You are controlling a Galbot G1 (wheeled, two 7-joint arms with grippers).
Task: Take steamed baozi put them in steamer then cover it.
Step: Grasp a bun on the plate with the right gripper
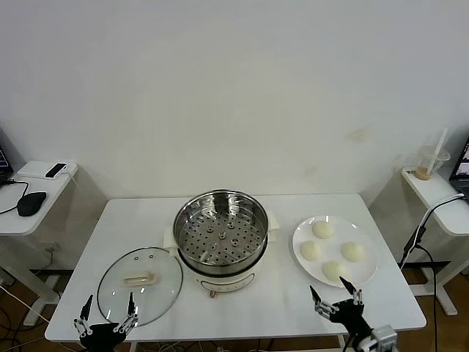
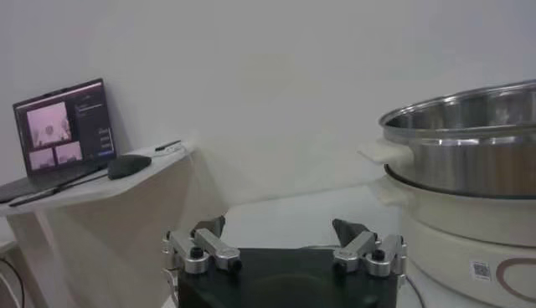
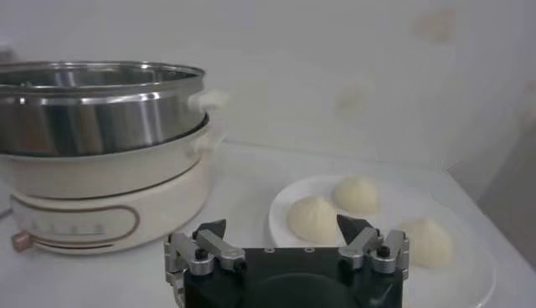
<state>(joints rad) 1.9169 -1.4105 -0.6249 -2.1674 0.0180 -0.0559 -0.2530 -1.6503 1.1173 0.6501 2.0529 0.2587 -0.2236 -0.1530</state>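
Steamer (image 1: pixel 220 236) sits mid-table (image 1: pixel 278 308), tray bare. Four baozi (image 1: pixel 323 229) on the plate (image 1: pixel 366 275) right of it, cover (image 1: pixel 139 284) flat to its left. Left gripper (image 1: pixel 108 323) and right gripper (image 1: pixel 335 300) hover nearside, fingers spread.

A lab or test room, not a kitchen: a plain white rectangular worktop (image 1: pixel 146 220) against a bare white wall, flanked by small white side desks carrying an open black laptop (image 2: pixel 63 130), a black computer mouse (image 1: pixel 31 203) and trailing cables.
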